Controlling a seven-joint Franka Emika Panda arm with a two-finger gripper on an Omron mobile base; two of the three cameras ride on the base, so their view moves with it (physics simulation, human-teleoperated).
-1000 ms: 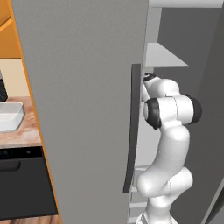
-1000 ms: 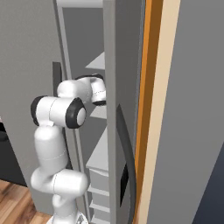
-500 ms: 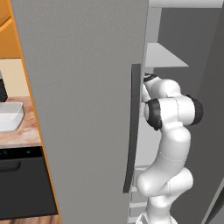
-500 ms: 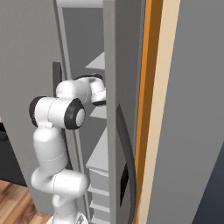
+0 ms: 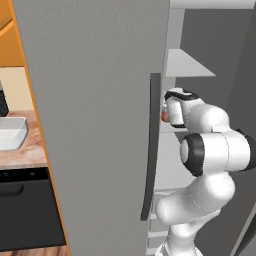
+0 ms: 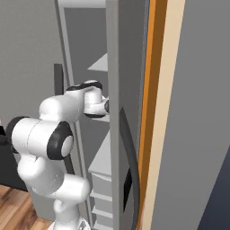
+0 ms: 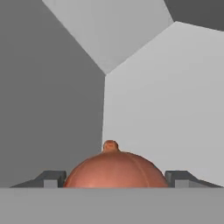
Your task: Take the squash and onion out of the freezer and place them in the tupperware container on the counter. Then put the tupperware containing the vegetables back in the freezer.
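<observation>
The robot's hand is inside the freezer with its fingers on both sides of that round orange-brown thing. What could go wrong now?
The onion is round and smooth, sitting between the gripper's fingertips, so it might squirt out or roll away on the pale shelf when squeezed. The arm reaches past the freezer door's edge, close to its dark handle, so pulling back could bump the door. The tupperware container waits off to the side on the counter, so the onion could drop on the way.

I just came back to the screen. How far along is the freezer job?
Early. Done: the freezer door is open and the arm reaches inside. In hand: the hand brackets the onion, a fingertip on each side; a firm grip isn't confirmed. Left: the tupperware container waits on the counter, apparently empty; squash, loading and return remain.
</observation>
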